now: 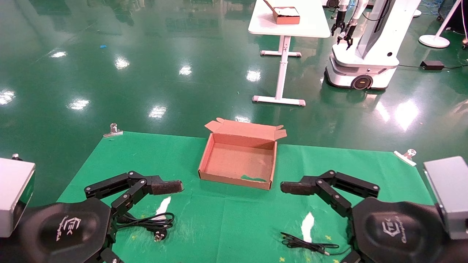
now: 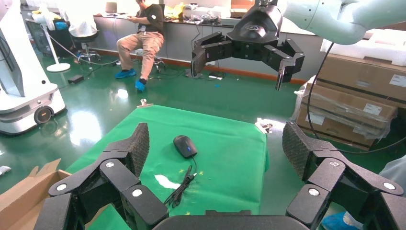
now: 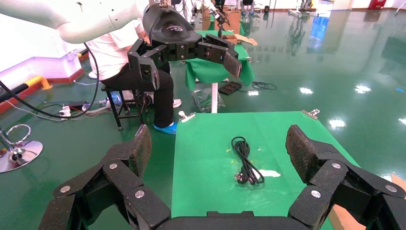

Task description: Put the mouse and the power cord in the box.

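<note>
Green cloth covers the tabletop [image 1: 226,219], clipped at its far corners, with glossy green floor beyond.

Item: shallow brown cardboard box [image 1: 237,160], lid flap open and folded back, interior holding nothing visible, green smear at its front edge; stands at the middle of the cloth toward the far side.

Item: thick black power cord [image 1: 148,222] coiled in long loops, pronged plug at its end; lies on the cloth near the robot's left, well apart from the box. Also seen in the right wrist view [image 3: 245,160].

Item: small black oval mouse [image 2: 185,145], glossy domed top, lies on the cloth at the robot's right; hidden behind the right arm in the head view. Its thin black cable [image 1: 307,244] lies bundled beside it.

Item: left tool [image 1: 151,204], black fingers spread wide, holding nothing, raised above the power cord.

Item: right tool [image 1: 314,219], fingers likewise spread wide, holding nothing, raised above the thin cable.

Background: white table [image 1: 289,22] carrying a smaller brown box [image 1: 286,15]; white wheeled robot [image 1: 362,54] alongside.
</note>
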